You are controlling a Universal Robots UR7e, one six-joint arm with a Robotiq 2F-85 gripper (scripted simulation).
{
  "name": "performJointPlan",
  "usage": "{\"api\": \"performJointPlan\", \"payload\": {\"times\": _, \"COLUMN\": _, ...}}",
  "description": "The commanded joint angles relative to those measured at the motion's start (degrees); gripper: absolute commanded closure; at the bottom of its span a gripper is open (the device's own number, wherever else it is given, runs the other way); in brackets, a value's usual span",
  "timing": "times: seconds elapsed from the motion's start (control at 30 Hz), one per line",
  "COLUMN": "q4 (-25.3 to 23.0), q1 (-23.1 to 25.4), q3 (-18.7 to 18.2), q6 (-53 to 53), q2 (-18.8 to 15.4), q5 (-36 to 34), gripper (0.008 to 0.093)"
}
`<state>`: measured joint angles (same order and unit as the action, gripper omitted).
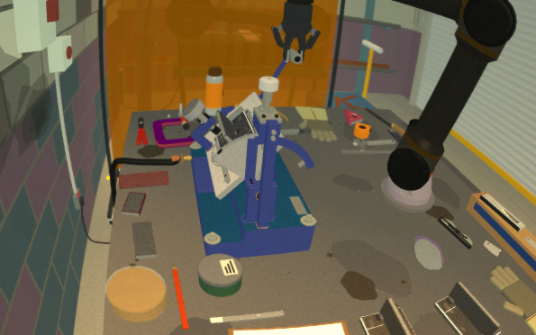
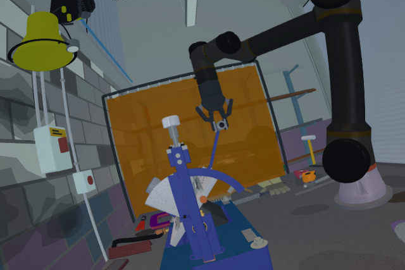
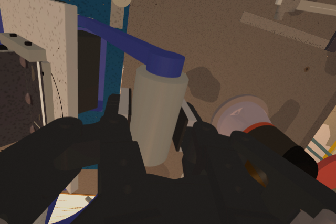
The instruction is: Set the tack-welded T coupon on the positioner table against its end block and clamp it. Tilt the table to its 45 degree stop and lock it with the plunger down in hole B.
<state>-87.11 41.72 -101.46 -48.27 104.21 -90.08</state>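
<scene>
My gripper hangs high above the far end of the blue positioner. The pale speckled table is tilted steeply, with the dark T coupon on it under a toggle clamp. A blue tilt lever rises from the table to a pale cylindrical handle. The plunger with its white knob stands raised atop the blue upright post. My gripper is closed on the lever's handle.
An orange welding screen stands behind the bench. The arm's base sits to the right. A purple C-clamp, orange bottle, round tin, disc stack and pencil lie around the positioner.
</scene>
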Motion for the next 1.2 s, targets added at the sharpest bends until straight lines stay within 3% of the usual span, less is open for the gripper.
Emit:
{"api": "performJointPlan", "payload": {"times": 0.0, "q4": -0.1, "q1": 0.0, "q3": 0.0, "q6": 0.0, "q2": 0.0, "q5": 0.1, "gripper": 0.0934}}
{"api": "performJointPlan", "payload": {"times": 0.23, "q4": -0.2, "q1": 0.0, "q3": -0.1, "q6": -0.1, "q2": 0.1, "q5": 0.1, "gripper": 0.0934}}
{"api": "performJointPlan", "payload": {"times": 1.07, "q4": -0.2, "q1": 0.0, "q3": -0.1, "q6": -0.1, "q2": 0.1, "q5": 0.1, "gripper": 0.0439}}
{"api": "performJointPlan", "payload": {"times": 1.17, "q4": -0.2, "q1": 0.0, "q3": -0.1, "q6": -0.1, "q2": 0.1, "q5": 0.1, "gripper": 0.0434}}
